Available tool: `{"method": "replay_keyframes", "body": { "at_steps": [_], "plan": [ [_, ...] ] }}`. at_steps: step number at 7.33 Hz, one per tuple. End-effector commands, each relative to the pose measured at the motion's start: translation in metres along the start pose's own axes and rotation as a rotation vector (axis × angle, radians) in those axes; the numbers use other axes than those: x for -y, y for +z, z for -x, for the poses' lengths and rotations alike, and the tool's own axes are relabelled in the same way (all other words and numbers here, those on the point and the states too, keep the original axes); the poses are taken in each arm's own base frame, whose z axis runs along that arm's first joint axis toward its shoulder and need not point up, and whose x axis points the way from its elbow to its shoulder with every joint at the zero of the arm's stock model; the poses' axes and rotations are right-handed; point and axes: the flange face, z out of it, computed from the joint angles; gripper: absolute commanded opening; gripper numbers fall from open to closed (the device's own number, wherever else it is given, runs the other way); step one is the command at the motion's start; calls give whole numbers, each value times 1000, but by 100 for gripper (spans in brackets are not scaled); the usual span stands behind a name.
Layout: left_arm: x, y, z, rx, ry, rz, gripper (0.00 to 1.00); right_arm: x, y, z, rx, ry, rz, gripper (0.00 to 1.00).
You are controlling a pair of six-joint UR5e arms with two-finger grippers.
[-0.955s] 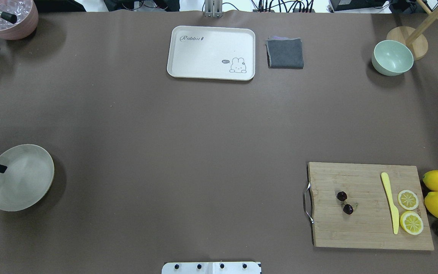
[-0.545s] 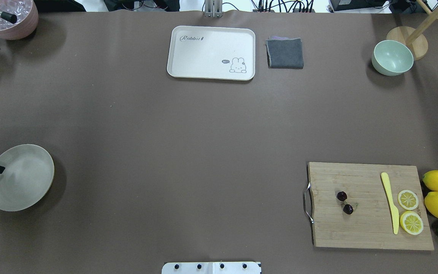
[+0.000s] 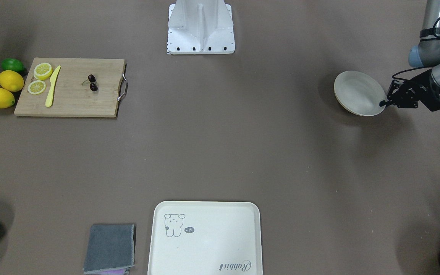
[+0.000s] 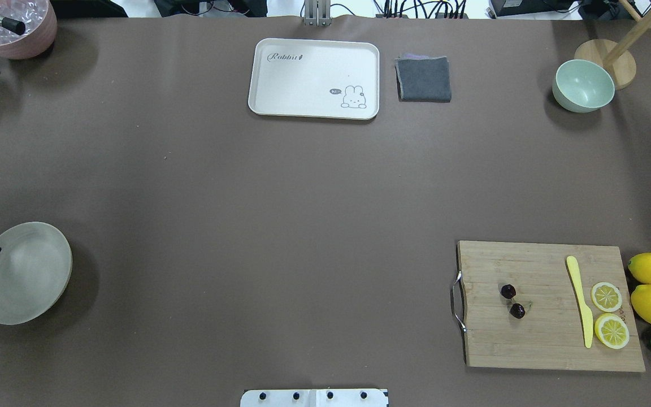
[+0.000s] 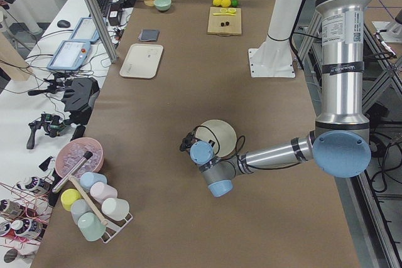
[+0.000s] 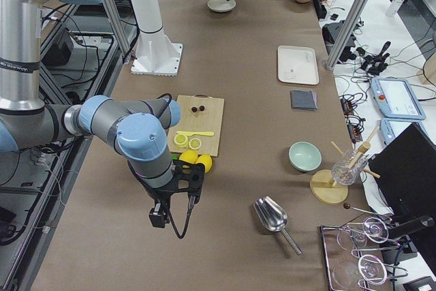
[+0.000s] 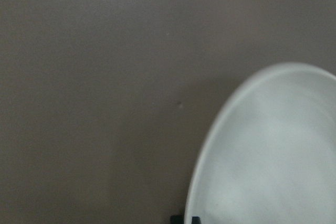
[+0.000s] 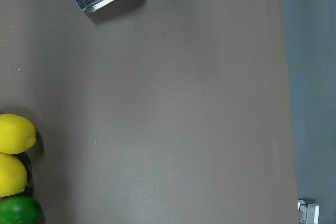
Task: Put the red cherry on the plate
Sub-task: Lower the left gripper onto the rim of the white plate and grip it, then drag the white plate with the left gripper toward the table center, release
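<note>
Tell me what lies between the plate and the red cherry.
Between plate and red cherry: only bare table, then the cutting board's handle; overhead view shows it.

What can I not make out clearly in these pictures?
Left gripper: the overhead view's edge cuts it off; front view shows it clamps the plate rim.
Left wrist view: blur smears the plate.
Right gripper: only the exterior right view shows it, open.
Red cherry stems: too small overhead.
</note>
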Motion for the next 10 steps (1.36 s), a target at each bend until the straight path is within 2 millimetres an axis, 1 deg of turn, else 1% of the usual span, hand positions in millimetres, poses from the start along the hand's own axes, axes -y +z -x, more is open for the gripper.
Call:
{"method": "replay_keyframes", "body": {
  "at_steps": [1,2,3,4,5,6,7,8,9,10],
  "plan": [
    [-4,0,1,-4,6,-9,0,-1,0,0,0,-1,-1,100],
    [7,0,-5,-18,1,-6,0,-1,-1,0,-1,-1,-3,100],
    [28,1,-21,-77,-76,12,0,-2,-1,-1,-2,2,-4,100],
    [58,-4,-50,-169,-136,38,0,-1,-2,-1,-3,2,-6,100],
    [86,-9,-74,-186,-189,28,0,-1,-3,-1,-3,3,-7,100],
    [135,-9,-100,-209,-236,16,0,0,-4,-1,-4,2,-8,100],
    [176,-1,-125,-231,-262,9,0,0,-4,-1,-4,2,-8,100],
    [196,26,-150,-236,-279,23,0,0,-4,-1,-4,3,-9,100],
    [240,41,-178,-199,-292,-7,0,-1,-4,-2,-3,7,-11,100],
    [273,52,-219,-178,-302,-4,0,-4,-5,-5,-4,16,-16,100]
  ]
}}
